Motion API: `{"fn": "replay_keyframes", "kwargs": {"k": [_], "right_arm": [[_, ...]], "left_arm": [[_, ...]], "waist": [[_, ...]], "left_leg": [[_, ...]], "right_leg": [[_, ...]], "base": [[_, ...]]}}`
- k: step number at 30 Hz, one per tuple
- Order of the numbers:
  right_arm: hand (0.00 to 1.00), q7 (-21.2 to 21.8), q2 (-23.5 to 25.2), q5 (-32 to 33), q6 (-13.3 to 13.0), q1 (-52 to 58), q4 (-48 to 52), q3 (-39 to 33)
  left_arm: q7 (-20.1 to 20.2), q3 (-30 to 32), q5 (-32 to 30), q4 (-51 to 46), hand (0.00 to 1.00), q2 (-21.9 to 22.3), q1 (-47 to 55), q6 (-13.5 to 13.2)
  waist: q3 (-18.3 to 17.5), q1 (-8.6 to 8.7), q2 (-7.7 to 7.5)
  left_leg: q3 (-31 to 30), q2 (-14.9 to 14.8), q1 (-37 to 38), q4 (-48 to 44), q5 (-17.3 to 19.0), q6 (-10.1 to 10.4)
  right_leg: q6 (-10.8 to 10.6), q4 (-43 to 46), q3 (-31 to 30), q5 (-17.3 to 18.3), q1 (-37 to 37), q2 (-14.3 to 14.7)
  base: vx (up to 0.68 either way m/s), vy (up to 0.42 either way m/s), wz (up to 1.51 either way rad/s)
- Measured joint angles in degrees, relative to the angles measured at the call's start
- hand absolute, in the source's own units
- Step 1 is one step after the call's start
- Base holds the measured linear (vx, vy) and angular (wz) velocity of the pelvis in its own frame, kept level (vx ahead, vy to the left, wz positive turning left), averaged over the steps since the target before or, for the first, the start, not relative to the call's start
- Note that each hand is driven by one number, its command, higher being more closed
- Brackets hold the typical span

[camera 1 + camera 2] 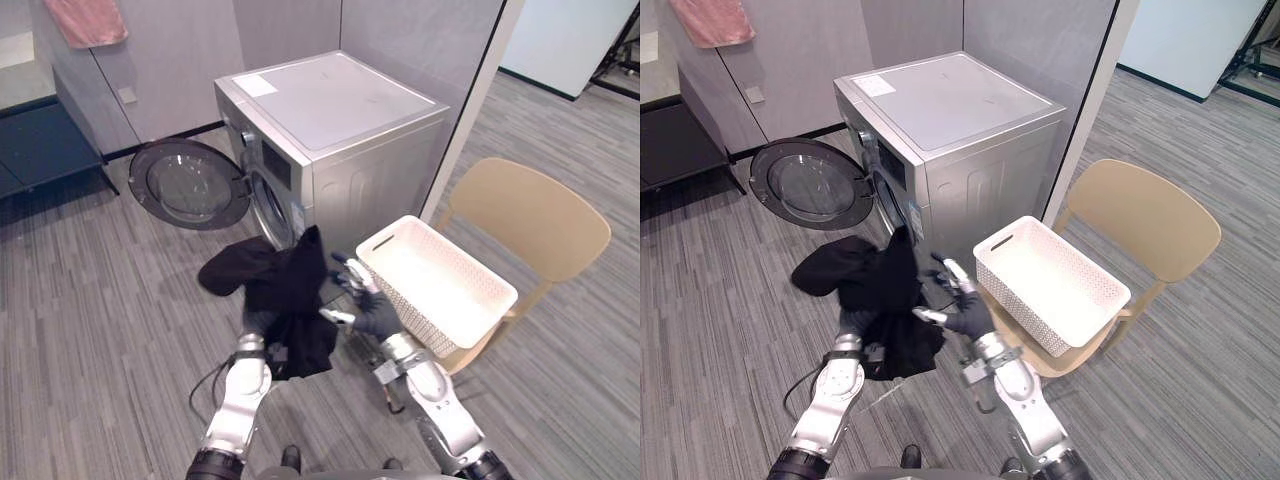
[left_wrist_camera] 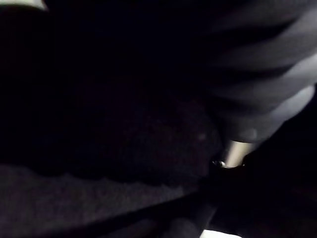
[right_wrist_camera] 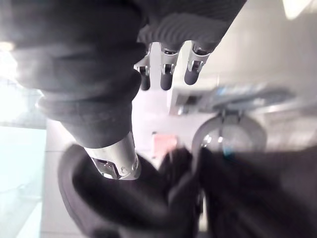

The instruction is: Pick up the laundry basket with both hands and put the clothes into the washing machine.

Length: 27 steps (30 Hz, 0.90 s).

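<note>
Clothes [image 1: 288, 290] over left hand [image 1: 256, 322] | right hand [image 1: 372, 312] spread | basket [image 1: 440, 285] on chair [image 1: 545, 215]

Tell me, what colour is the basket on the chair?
The laundry basket is white with perforated walls, clearest in the left eye view.

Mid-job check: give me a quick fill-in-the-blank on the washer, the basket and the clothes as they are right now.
The round door of the washing machine stands ___.
The white laundry basket sits on the tan ___.
Inside, the basket is ___.
The garment bunched over the left hand is ___ in colour.
Missing words: open; chair; empty; black.
</note>
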<state>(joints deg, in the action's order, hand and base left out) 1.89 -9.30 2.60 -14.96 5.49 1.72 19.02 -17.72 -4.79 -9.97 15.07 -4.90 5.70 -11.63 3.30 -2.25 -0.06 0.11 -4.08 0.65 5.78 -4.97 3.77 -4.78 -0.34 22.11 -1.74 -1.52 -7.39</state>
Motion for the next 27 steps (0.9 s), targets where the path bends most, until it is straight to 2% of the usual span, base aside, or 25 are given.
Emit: {"fn": "replay_keyframes", "kwargs": {"k": [2, 5, 8, 10, 11, 12, 13, 14, 15, 16, 18, 19, 20, 21, 22, 23, 24, 25, 26, 27], "right_arm": [[0.0, -1.57, -1.43, -4.74, -0.06, 2.8, -1.92, -3.6], [0.0, -2.5, -3.11, -8.18, 0.9, 4.1, -8.95, -6.52], [0.0, -3.22, -3.55, -12.23, 1.94, 3.89, -17.27, -9.11], [0.0, -3.34, -3.22, -14.47, 2.22, 3.91, -21.42, -10.01], [0.0, -3.92, -3.24, -15.91, 2.54, 3.81, -25.18, -10.3], [0.0, -4.44, -3.3, -17.17, 3.07, 3.28, -28.81, -10.48], [0.0, -4.54, -3.4, -17.86, 3.44, 2.65, -31.27, -10.76], [0.0, -5.31, -3.41, -19.2, 4.36, 1.04, -34.76, -11.9], [0.0, -5.78, -2.96, -19.9, 5.21, -0.83, -37.33, -13.02], [0.0, -6.09, -2.18, -20.12, 5.4, -1.99, -38.8, -13.6], [0.0, -7.65, 1.17, -19.94, 6.32, -6.29, -41.85, -15.16], [0.0, -8.12, 1.68, -19.94, 6.42, -6.9, -42.21, -15.4], [0.0, -8.53, 2.11, -19.93, 6.52, -7.59, -43.32, -16.23], [0.0, -9.08, 1.99, -19.89, 6.94, -7.6, -44.51, -17.43], [0.0, -9.53, 2.03, -19.71, 7.6, -7.41, -44.99, -18.66], [0.0, -9.71, 1.97, -18.92, 8.2, -6.21, -44.99, -19.62], [0.0, -9.75, 1.9, -18.72, 8.61, -5.59, -45.03, -19.93], [0.0, -9.81, 1.94, -17.55, 9.17, -4.29, -45.88, -20.29], [0.0, -9.8, 2.08, -16.98, 9.17, -3.92, -45.95, -20.27], [0.0, -9.83, 2.25, -16.37, 9.18, -3.19, -45.96, -20.26]], "left_arm": [[0.32, 1.78, 0.56, 4.39, 1.0, -0.04, 2.59, 0.15], [1.61, 3.23, 1.53, 9.46, 1.0, -0.05, 5.06, 0.84], [3.54, 3.68, 2.58, 13.42, 1.0, -0.04, 6.29, 2.0], [4.28, 4.71, 2.63, 14.05, 1.0, 0.06, 6.99, 2.45], [4.74, 5.36, 2.61, 15.02, 1.0, 0.14, 6.94, 2.57], [5.14, 5.39, 2.59, 15.41, 1.0, 0.17, 6.91, 2.67], [5.22, 5.39, 2.57, 15.56, 1.0, 0.23, 6.97, 2.7], [5.23, 5.61, 2.53, 16.27, 1.0, 0.18, 6.83, 2.71], [5.21, 6.47, 2.45, 17.06, 1.0, 0.02, 6.52, 2.68], [5.12, 7.35, 2.43, 17.69, 1.0, -0.1, 6.25, 2.68], [4.9, 8.78, 2.43, 21.07, 1.0, -1.56, 5.83, 3.07], [4.98, 8.94, 2.43, 22.0, 1.0, -1.66, 5.91, 3.42], [4.99, 9.11, 2.44, 22.7, 1.0, -1.13, 6.73, 4.17], [5.09, 9.07, 2.46, 22.74, 1.0, -0.18, 7.83, 4.51], [5.19, 9.09, 2.54, 22.69, 1.0, 0.14, 8.62, 4.61], [5.14, 9.07, 2.51, 22.71, 1.0, -0.32, 8.63, 4.79], [5.14, 9.02, 2.51, 22.7, 1.0, -0.53, 8.56, 4.89], [5.01, 8.86, 2.51, 22.73, 1.0, -1.18, 7.94, 5.06], [4.95, 8.85, 2.52, 22.73, 1.0, -1.36, 7.07, 5.09], [4.82, 8.87, 2.53, 22.83, 1.0, -2.24, 6.53, 5.21]], "waist": [[0.06, -0.05, 0.08], [0.49, -0.19, 0.47], [1.3, -0.51, 1.53], [1.94, -0.46, 2.1], [2.36, 0.13, 1.85], [2.67, 0.14, 1.75], [2.62, 0.09, 2.02], [3.13, 0.19, 2.12], [3.64, 0.43, 2.2], [4.31, 0.63, 1.67], [6.11, 0.12, -0.48], [6.41, -0.07, -0.86], [6.53, -0.15, -1.04], [6.81, -0.12, -0.5], [6.92, 0.13, -0.24], [7.09, 0.52, -0.53], [7.17, 1.09, -0.64], [8.02, 2.67, -0.08], [8.43, 3.01, -0.22], [9.7, 3.33, 0.41]], "left_leg": [[-1.08, 0.05, -1.62, -0.04, 0.23, 0.33], [-4.54, 0.36, -4.45, -0.58, -0.89, 0.27], [-8.35, 1.27, -6.54, -0.61, -2.05, 0.29], [0.01, 0.4, -8.08, -1.25, -0.98, -2.96], [9.33, -0.48, -8.71, -2.56, 0.23, -4.79], [16.99, -1.56, -9.15, -4.25, 0.4, -5.28], [21.16, -2.16, -9.46, -5.97, -1.2, -5.84], [23.73, -1.33, -10.15, -7.27, -2.11, -4.71], [23.83, -0.39, -10.24, -7.46, -1.88, -4.53], [23.26, 0.07, -10.27, -7.8, -1.4, -4.38], [23.25, 0.21, -11.09, -11.86, 2.3, -4.39], [23.37, 0.23, -11.65, -14.33, 4.19, -4.45], [23.35, -0.29, -12.83, -19.11, 7.97, -4.71], [23.0, -0.69, -13.06, -22.37, 11.68, -5.16], [22.18, -0.45, -12.67, -23.94, 13.73, -5.3], [20.74, 0.59, -11.76, -24.38, 15.1, -5.81], [19.87, 1.22, -11.31, -24.4, 15.52, -6.16], [17.04, 1.5, -10.12, -24.45, 16.95, -6.73], [15.82, 1.4, -9.48, -24.28, 17.21, -7.14], [14.21, 1.39, -7.35, -22.87, 17.31, -7.35]], "right_leg": [[-0.19, 0.11, 0.93, 0.32, 1.07, 0.04], [-0.23, 2.34, 4.32, 1.76, 2.63, -0.48], [-0.24, 7.64, 10.49, 5.65, 3.22, -2.8], [-1.07, 9.43, 14.76, 7.3, 2.35, -4.75], [-2.01, 10.86, 18.44, 7.8, 1.36, -6.65], [-2.67, 11.92, 20.78, 8.25, 0.71, -8.14], [-3.11, 12.68, 21.99, 8.54, 0.43, -8.92], [-3.59, 13.18, 23.39, 8.84, -0.39, -10.04], [-3.69, 12.63, 23.35, 8.79, -1.36, -10.69], [-3.85, 11.86, 23.16, 8.69, -1.74, -10.76], [-5.26, 9.55, 23.03, 7.73, -3.49, -10.8], [-5.43, 9.36, 22.97, 7.58, -4.0, -10.94], [-5.57, 10.79, 22.94, 7.64, -4.72, -11.84], [-5.64, 15.78, 22.48, 7.7, -4.3, -13.88], [-5.54, 21.89, 21.22, 7.7, -3.18, -16.43], [-1.59, 30.17, 18.12, 7.12, -0.94, -19.75], [2.0, 34.76, 15.55, 6.03, 0.95, -21.01], [3.89, 45.0, 3.95, 7.49, 7.34, -19.58], [2.83, 47.84, 0.51, 10.0, 9.44, -17.36], [2.14, 50.47, -3.5, 14.1, 13.46, -12.87]], "base": [[-0.01, -0.015, 0.25], [0.03, -0.024, 0.61], [0.03, -0.034, 1.02], [0.03, 0.021, 1.33], [0.1, 0.064, 1.45], [0.19, 0.101, 1.37], [0.23, 0.131, 1.09], [0.19, 0.131, 0.96], [0.13, 0.13, 0.86], [0.09, 0.109, 0.53], [0.1, 0.086, 0.11], [0.11, 0.08, -0.09], [0.12, 0.115, -0.08], [0.13, 0.134, 0.03], [0.15, 0.166, 0.25], [0.15, 0.141, 0.41], [0.28, 0.175, 0.79], [0.26, 0.124, 0.73], [0.33, 0.131, 0.86], [0.3, 0.081, 0.56]]}}
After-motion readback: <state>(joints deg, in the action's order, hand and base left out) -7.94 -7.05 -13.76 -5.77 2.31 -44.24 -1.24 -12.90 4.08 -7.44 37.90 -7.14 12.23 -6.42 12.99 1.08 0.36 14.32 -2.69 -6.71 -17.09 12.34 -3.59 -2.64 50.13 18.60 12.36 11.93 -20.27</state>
